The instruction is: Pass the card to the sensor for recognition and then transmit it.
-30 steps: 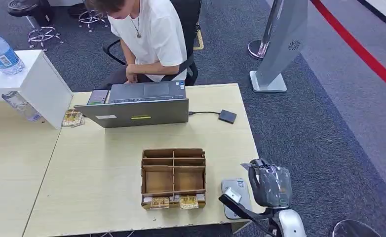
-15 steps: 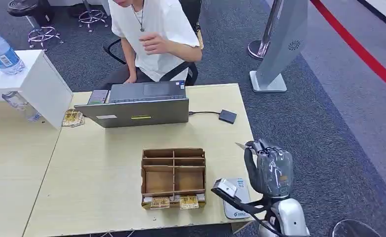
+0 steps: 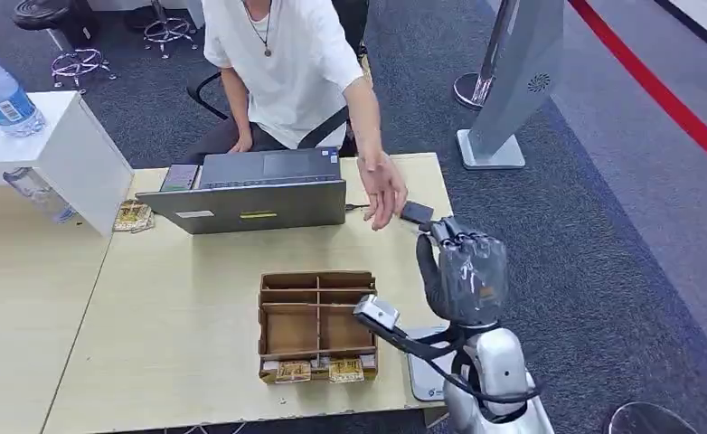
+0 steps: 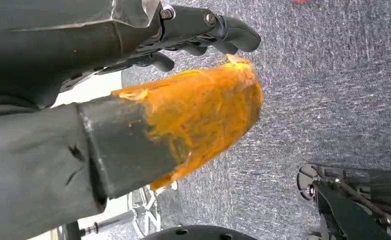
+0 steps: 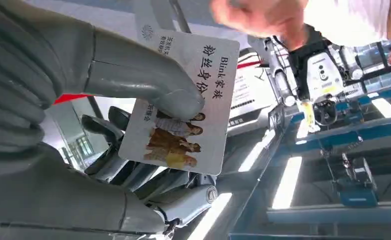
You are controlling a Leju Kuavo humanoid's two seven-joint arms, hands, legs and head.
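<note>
**Card held out for the handover**

Grey office carpet surrounds a pale wooden surface that carries an open laptop, a cardboard divider box and, near the front edge beside the box, a flat grey sensor pad. A small dark device on a cable lies just behind the robot's raised arm.

The right hand is lifted above the surface's right side, fingers curled around the card. From the right wrist view the card is pinned flat between the thumb and the darker fingers behind it, printed face outward, with much of its far end free of the grip. A seated person in a white shirt stretches an open hand toward it; the two hands are close but not touching.

The left hand hangs over the carpet; its fingers are open and nearly straight and nothing is seen in them, though I cannot tell for sure.

With the card well up from the sensor pad and aimed at the person, the step in hand appears to be the transfer. The next move calls for holding the card steady with its free end offered, and loosening the thumb only once the person has it pinched.
</note>
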